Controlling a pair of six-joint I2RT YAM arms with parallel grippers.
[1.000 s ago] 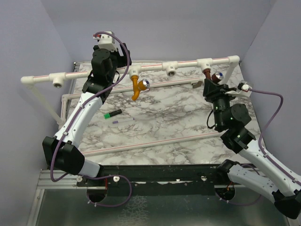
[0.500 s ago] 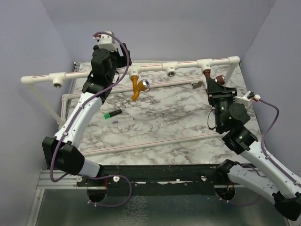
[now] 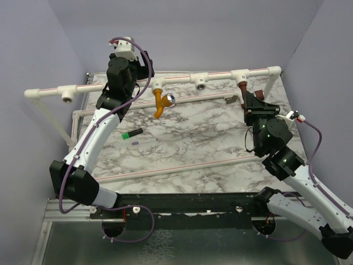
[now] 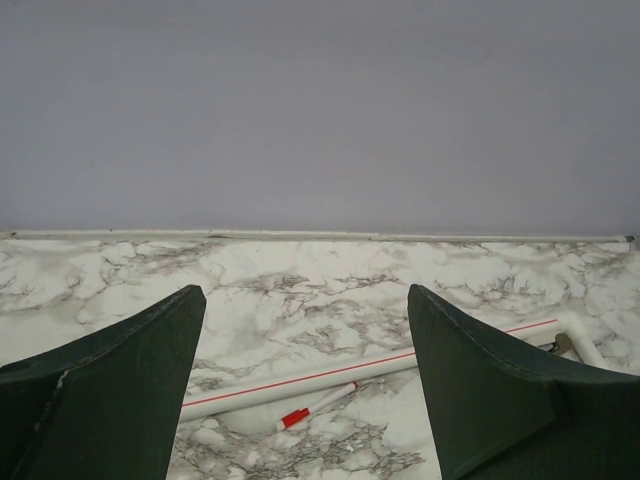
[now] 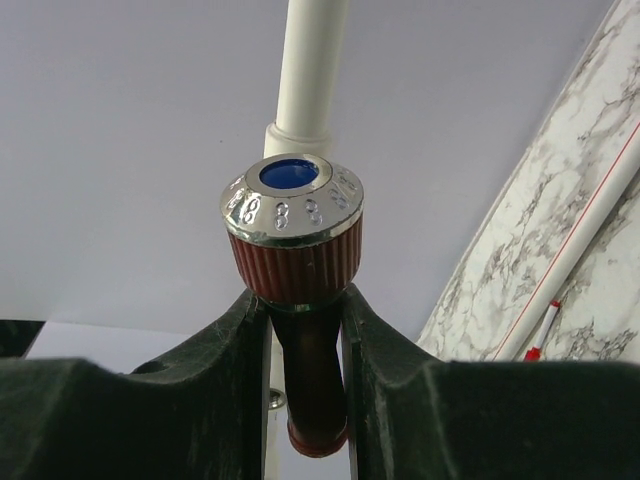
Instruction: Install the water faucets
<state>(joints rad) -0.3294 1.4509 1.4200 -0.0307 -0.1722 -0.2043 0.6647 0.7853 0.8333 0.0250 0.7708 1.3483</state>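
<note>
Your workspace: a white marble-patterned tabletop (image 3: 204, 141) with grey veining, enclosed on three sides by plain lavender walls (image 3: 220, 33). Along its near edge you find a black rail (image 3: 182, 200), then a brushed metal surface (image 3: 182, 245). Lighting is soft and even.

The only legible marks stand on the shiny silver rim (image 5: 300, 214) of the ribbed knob (image 5: 295, 268) topping the dark reddish-brown plastic faucet (image 5: 313, 385): raised figures shaped like the numeral 8, repeated side by side around the rim. Whether they are numbers or ornament cannot be told. No other readable text shows.
</note>
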